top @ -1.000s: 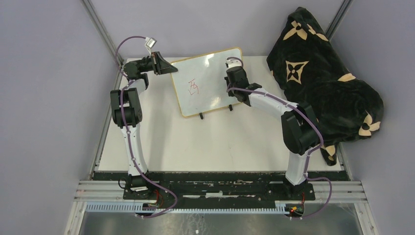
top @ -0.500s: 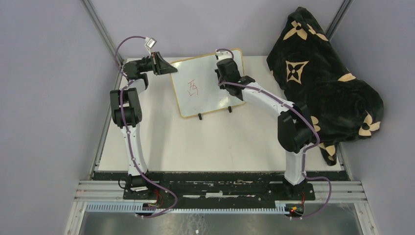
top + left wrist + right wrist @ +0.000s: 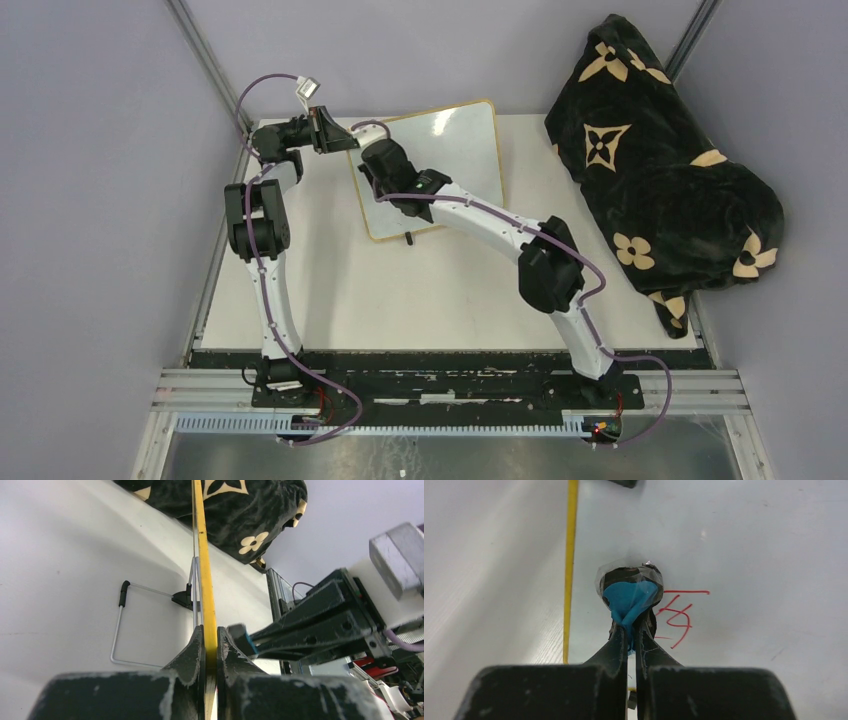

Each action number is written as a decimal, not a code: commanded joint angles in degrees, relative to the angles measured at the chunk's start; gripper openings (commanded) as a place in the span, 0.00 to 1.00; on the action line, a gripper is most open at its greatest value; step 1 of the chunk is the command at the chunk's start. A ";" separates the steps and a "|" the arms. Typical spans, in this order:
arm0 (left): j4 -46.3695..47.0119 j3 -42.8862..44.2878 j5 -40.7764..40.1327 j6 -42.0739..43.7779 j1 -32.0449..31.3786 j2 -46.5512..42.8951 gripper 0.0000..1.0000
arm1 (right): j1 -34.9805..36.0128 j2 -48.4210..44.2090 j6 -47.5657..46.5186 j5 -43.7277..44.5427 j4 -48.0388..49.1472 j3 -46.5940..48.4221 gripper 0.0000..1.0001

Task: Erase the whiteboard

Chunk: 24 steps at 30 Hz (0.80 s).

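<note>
- at 12 o'clock on the tabletop (image 3: 400,290), the whiteboard (image 3: 455,140) stands propped at a tilt, one black foot (image 3: 410,238) showing at its near edge.
- red marks (image 3: 679,620) sit on its white face.
- right pincer (image 3: 630,630) is clamped on a blue wad (image 3: 629,597) wrapped in black tape, held at the face just at 9 o'clock of the marks.
- left pincer (image 3: 210,647) pinches the board's yellow frame (image 3: 202,555) at its 10 o'clock corner.
- black flowered cloth (image 3: 660,170) lies at 3 o'clock of the board.

eraser (image 3: 631,597) on whiteboard (image 3: 460,135), whiteboard on table (image 3: 400,290), blanket (image 3: 660,170) to r.
</note>
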 commanded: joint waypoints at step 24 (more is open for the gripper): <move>11.41 -1.19 6.69 -1.94 -0.36 -4.35 0.03 | -11.29 -3.18 -3.14 7.60 -0.20 -2.58 0.01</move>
